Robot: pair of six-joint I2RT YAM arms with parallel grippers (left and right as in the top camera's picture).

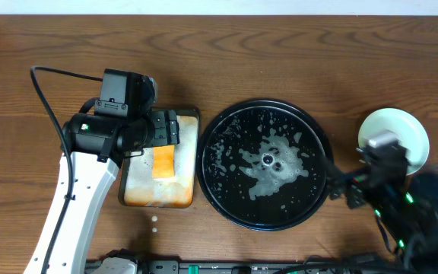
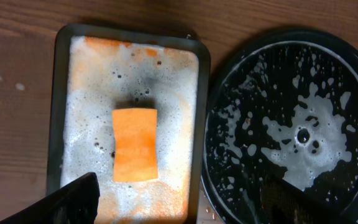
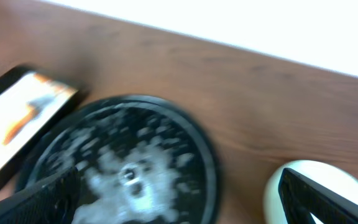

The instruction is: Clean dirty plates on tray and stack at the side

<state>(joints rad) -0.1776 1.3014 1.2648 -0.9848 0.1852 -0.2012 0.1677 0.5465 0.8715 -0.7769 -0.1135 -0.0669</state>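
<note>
- My left gripper (image 2: 182,202) hangs over the foamy pan (image 2: 61,124) and orange sponge (image 2: 134,144) — jaws wide, empty.
- My right gripper (image 3: 185,199) gapes wide too, gripping nothing.
- The pale plate (image 1: 409,125) sits on the table (image 1: 341,61) — right of the foam-streaked tray (image 1: 219,190).

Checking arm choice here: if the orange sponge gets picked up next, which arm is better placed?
Left, likely. Its open hand hangs over the foamy pan near the sponge; the right hand sits beyond the tray, by the pale plate.

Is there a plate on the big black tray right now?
No, the black tray holds only white foam; the pale plate sits off to its side.
</note>
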